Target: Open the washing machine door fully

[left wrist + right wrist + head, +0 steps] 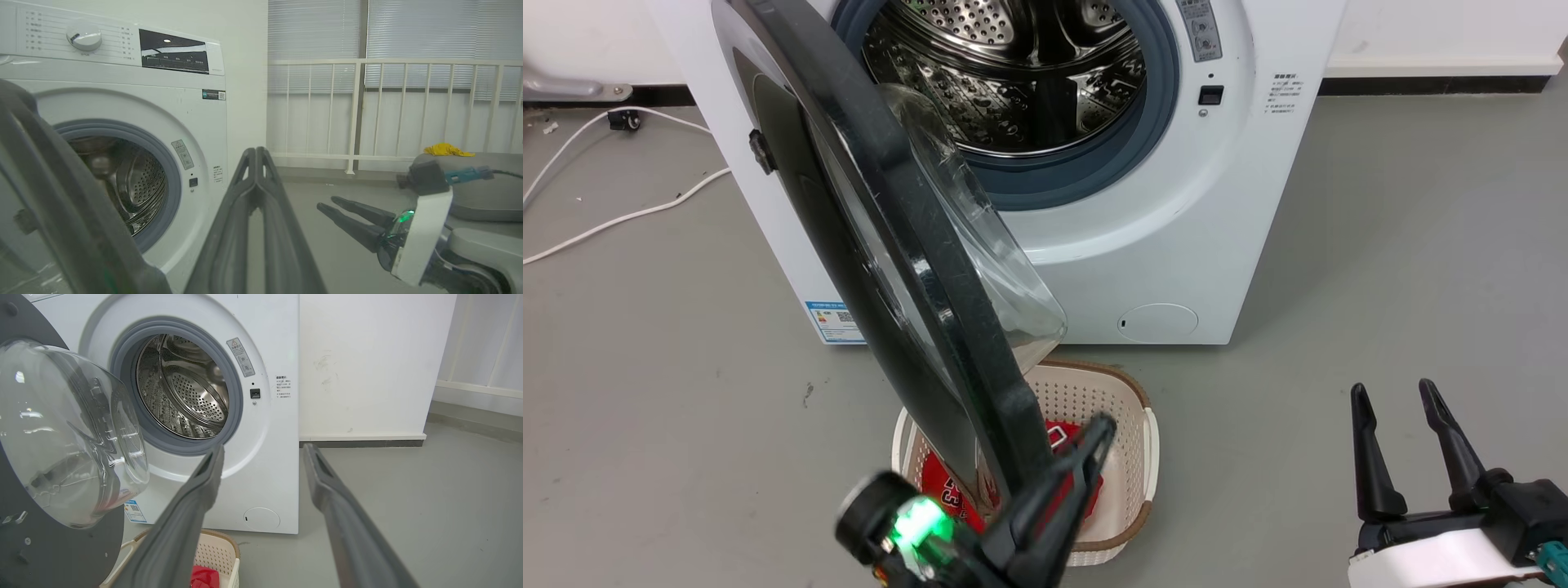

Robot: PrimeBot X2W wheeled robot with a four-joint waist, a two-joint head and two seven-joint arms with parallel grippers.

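- Grey floor and a white wall frame the head view. The washing machine door [907, 245] stands roughly half open and edge-on to the camera. It is hinged on the left side of the white machine [1176, 229], and its glass bowl bulges right towards the steel drum [1013, 82].
- The left end effector [1094, 437], fingers pressed together and holding nothing, lies along the inner side of the door's lower rim, touching it or just short of it. The right end effector [1392, 392], fingers spread and empty, hovers well apart at the right.
- A laundry basket [1147, 433] with a red garment [943, 490] sits on the floor directly below the door.
- Left wrist view: the closed fingers point past the machine's front, and the door's dark rim looms just to their left. By that reading, a sweep towards the robot's left would carry the door wider, and the left arm is far the nearer. This angle adds the dial [83, 36], a white railing [355, 114] and a yellow cloth [447, 150].
- Right wrist view: above and left of the parted fingers the drum gapes. This side angle lays out the door's inner face and its whole clear bowl, standing well off the machine's front.
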